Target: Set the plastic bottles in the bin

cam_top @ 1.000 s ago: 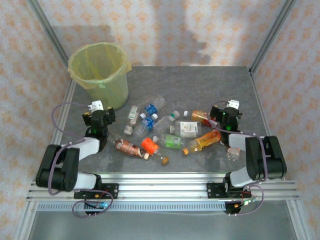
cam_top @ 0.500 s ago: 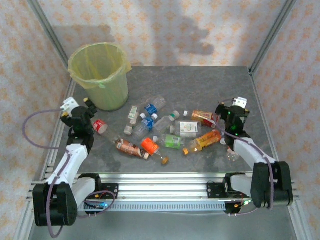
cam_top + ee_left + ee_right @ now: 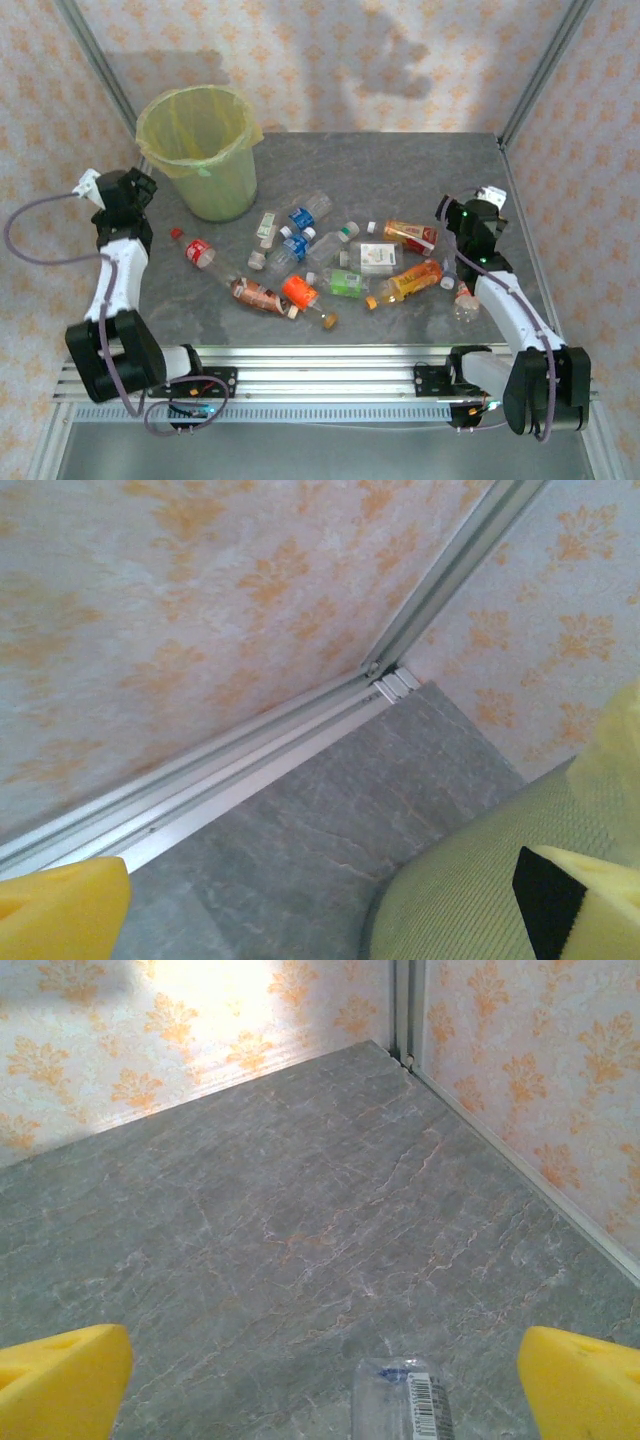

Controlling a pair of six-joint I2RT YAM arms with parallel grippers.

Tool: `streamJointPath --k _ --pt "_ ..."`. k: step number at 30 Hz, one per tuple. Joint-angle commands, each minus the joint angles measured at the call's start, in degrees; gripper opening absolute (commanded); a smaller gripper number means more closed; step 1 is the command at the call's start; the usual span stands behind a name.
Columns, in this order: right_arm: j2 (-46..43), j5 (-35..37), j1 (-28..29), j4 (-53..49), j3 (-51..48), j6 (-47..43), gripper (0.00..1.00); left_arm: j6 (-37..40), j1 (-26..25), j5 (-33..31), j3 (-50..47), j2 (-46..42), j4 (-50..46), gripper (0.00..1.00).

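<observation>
Several small plastic bottles lie scattered mid-table: a red-labelled one point(image 3: 198, 251), an orange one point(image 3: 299, 291), a green one point(image 3: 346, 282), blue ones point(image 3: 301, 216), an orange juice one point(image 3: 410, 280). The bin point(image 3: 200, 148), lined with a yellow-green bag, stands at the back left. My left gripper point(image 3: 133, 187) hangs open just left of the bin; its wrist view shows the bin's green wall point(image 3: 480, 880) by the right fingertip point(image 3: 585, 900). My right gripper point(image 3: 463, 216) is open at the right of the pile. A clear bottle's end point(image 3: 405, 1405) lies between its fingertips point(image 3: 60, 1380), untouched.
Aluminium frame rails point(image 3: 250, 755) and patterned walls close in the table on the left, back and right. A clear bottle point(image 3: 464, 300) lies near the right arm. Bare grey tabletop point(image 3: 300, 1210) stretches to the far right corner.
My left arm has swung out to the left and back beside the bin, uncovering the red-labelled bottle. My right arm has stretched out and shifted slightly right.
</observation>
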Motion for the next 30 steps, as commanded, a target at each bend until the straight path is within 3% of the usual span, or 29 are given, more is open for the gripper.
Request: streamJointPath --k 1,6,14,26,30 --pt "-1.3 1.0 0.3 -5.6 2.4 1.8 0.99 -4.8 1.5 6.1 7.0 7.5 -3.8 1.0" --pt "-2.3 1.0 1.1 -7.8 3.2 1.8 0.99 -11.7 4.4 11.9 14.9 18.7 -2.9 1.0" --pt "-2.1 1.3 3.0 -10.7 4.5 1.3 0.99 -13.8 4.5 19.3 28.8 33.2 -2.2 1.0" --pt "1.7 2.9 5.7 -18.1 9.7 6.2 0.99 -11.1 3.7 33.9 52.0 54.3 -6.7 1.0" --pt "2.5 5.1 5.7 -21.6 11.0 11.1 0.99 -6.7 0.9 35.4 58.4 57.5 -12.3 1.0"
